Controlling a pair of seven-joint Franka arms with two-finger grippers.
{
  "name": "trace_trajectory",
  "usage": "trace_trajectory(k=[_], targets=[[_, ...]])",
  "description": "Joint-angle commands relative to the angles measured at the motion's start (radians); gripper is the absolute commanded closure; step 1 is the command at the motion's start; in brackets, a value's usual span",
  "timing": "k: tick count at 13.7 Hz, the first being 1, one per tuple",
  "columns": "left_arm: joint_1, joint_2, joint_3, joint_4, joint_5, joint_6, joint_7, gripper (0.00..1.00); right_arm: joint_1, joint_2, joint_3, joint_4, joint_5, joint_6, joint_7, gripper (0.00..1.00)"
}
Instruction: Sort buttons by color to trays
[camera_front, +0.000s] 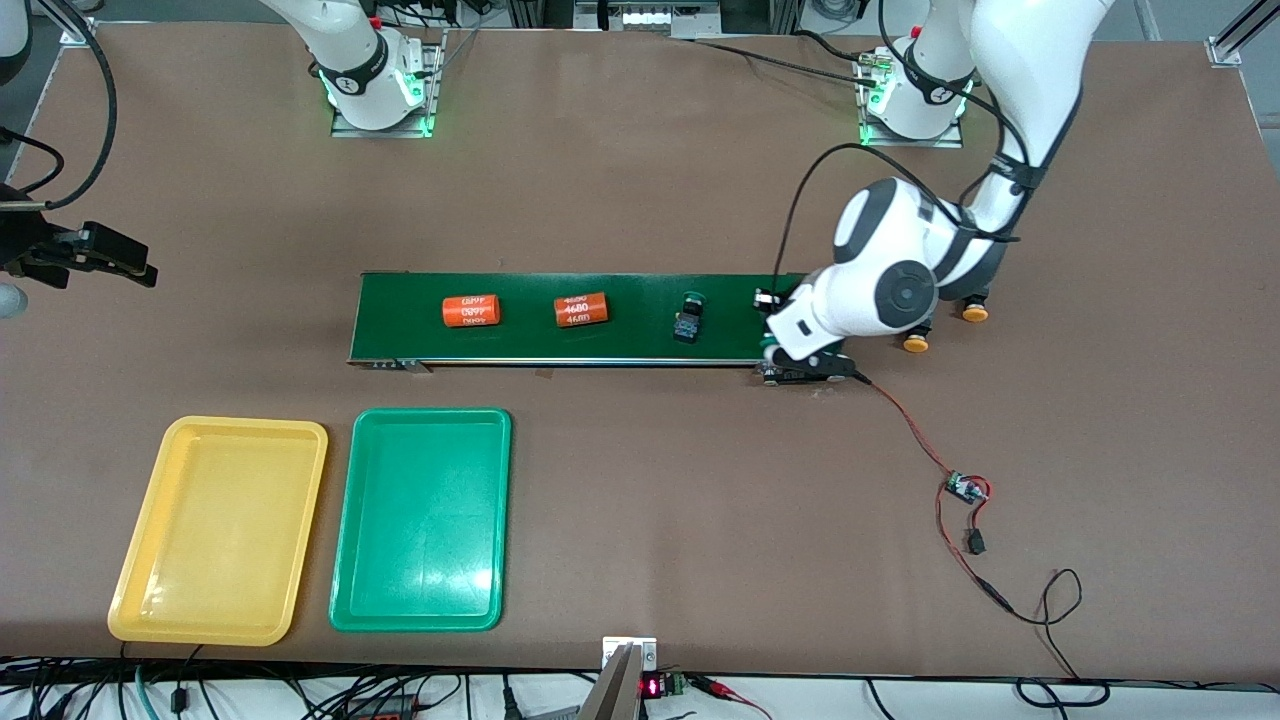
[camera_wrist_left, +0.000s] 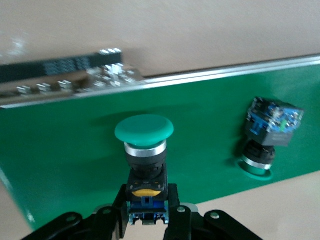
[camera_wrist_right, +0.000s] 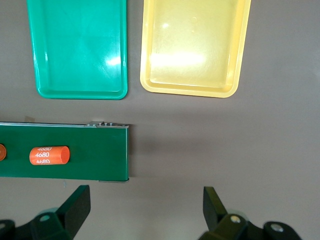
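At the left arm's end of the belt (camera_front: 560, 318), the left gripper (camera_wrist_left: 146, 216) had its fingers clamped on the blue-and-black body of a green-capped button (camera_wrist_left: 144, 131), cap pointing away from the wrist, low over the belt; whether the button was resting on the belt or just lifted off it could not be told. A second green button (camera_front: 689, 317) lay on its side on the belt nearby, with two orange cylinders (camera_front: 525, 310) farther along toward the right arm's end. Two yellow-capped buttons (camera_front: 944, 327) sat on the table near the left arm's wrist. The right gripper (camera_wrist_right: 146, 205) waited with its fingers spread wide and empty, above bare table near the belt's other end. The step in hand looked like the pick-up of the first green button; next it would need setting back on the belt; the green tray (camera_front: 352, 590) lay beside the yellow tray (camera_front: 140, 590), both empty
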Motion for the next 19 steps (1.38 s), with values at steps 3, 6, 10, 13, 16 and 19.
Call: trace_trajectory(k=[3,6,10,13,16,19], targets=[[0.009,-0.009,-0.004,-0.017,-0.014,-0.004,-0.003,0.0,-0.003,-0.008,0.002,0.006,0.004,-0.002,-0.005,0.0],[0.026,-0.068,0.004,-0.007,-0.003,-0.011,0.0,0.0,-0.003,-0.008,0.002,0.006,0.003,-0.003,-0.009,0.0],[0.072,-0.135,0.114,0.016,0.029,-0.101,0.003,0.0,-0.001,-0.008,0.002,0.004,0.009,-0.002,-0.009,0.0],[0.078,-0.131,0.22,-0.006,0.235,-0.116,0.025,0.0,-0.004,-0.005,0.001,0.004,0.01,-0.002,-0.01,0.0],[0.083,-0.112,0.277,-0.096,0.371,-0.118,0.173,0.0,-0.009,-0.008,-0.002,0.006,0.013,-0.005,-0.01,0.0],[0.084,-0.1,0.286,-0.223,0.411,0.0,0.23,0.0,-0.001,-0.008,0.002,0.004,0.012,-0.008,0.001,0.0]])
